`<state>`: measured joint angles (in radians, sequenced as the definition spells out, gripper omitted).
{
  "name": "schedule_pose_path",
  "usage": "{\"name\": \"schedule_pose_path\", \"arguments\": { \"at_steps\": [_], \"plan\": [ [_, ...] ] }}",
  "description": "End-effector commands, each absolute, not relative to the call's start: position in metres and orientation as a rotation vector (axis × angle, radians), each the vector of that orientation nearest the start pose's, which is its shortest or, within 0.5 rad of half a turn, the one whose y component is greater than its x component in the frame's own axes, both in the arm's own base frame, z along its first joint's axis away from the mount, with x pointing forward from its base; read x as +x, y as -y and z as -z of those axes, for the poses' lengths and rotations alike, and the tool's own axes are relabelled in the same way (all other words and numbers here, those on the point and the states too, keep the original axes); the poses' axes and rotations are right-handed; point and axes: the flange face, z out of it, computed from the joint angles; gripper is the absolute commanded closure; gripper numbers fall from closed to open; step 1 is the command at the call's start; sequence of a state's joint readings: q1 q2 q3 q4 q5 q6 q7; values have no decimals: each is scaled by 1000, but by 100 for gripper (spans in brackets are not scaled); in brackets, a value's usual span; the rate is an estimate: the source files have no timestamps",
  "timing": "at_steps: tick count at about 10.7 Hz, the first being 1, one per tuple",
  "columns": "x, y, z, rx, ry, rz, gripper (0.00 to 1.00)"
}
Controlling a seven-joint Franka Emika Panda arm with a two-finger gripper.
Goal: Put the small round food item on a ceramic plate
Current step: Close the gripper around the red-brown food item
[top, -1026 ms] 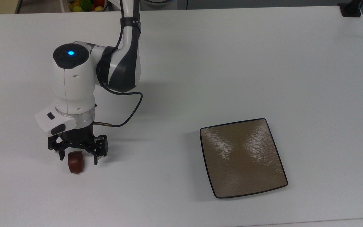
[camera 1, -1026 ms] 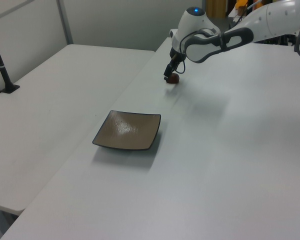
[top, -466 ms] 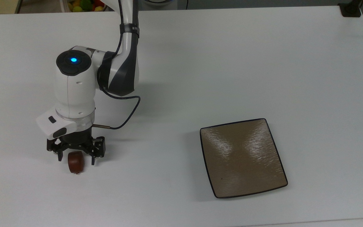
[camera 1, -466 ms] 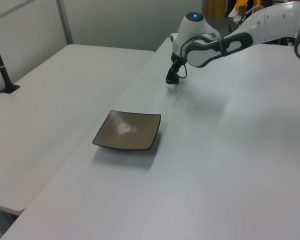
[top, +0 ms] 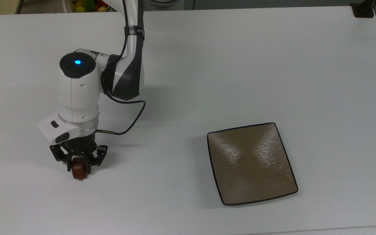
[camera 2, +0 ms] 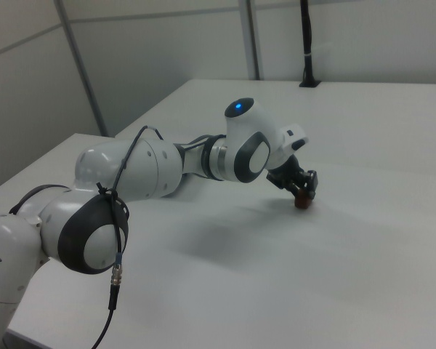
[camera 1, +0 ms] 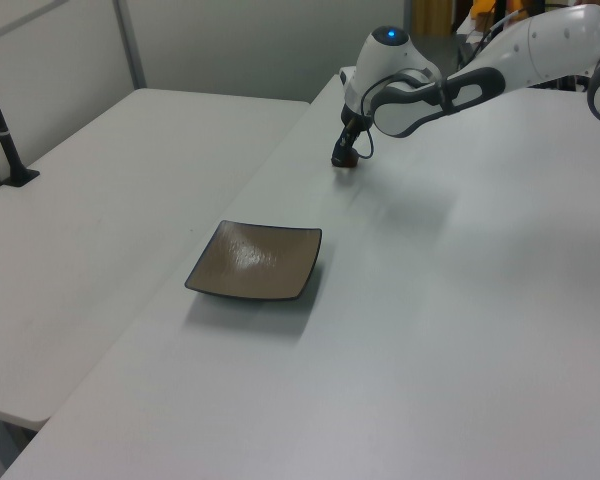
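Observation:
The small round food item is a dark reddish-brown lump lying on the white table at the top view's lower left. My gripper reaches down over it with its black fingers closed against both sides of the lump, which rests on the table. In the left view the gripper and the food item sit at the far end of the table. The right view has the food item under the gripper. The ceramic plate, square and glossy tan-brown with a dark rim, lies well to the top view's right, also seen as the plate.
A bowl of yellow, green and red fruits sits beyond the table's far edge at the top view's upper left. A black post base stands on the far right corner. A cable loops off the wrist.
The fingers have closed in from a wide spread onto the food item, and the wrist has lowered slightly. The lump stayed in place.

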<state>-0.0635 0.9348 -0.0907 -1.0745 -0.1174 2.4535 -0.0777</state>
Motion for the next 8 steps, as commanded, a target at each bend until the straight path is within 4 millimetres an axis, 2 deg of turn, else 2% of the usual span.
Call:
{"name": "schedule_pose_path", "arguments": {
  "at_steps": [1,3,4,6,8],
  "plan": [
    [807,95,-306,-3278,104,730,88],
    [806,95,-307,-3279,102,720,89],
    [804,95,-315,-3277,100,725,88],
    [798,92,-350,-3268,98,752,88],
    [785,84,-402,-3253,80,746,88]
  ]
}}
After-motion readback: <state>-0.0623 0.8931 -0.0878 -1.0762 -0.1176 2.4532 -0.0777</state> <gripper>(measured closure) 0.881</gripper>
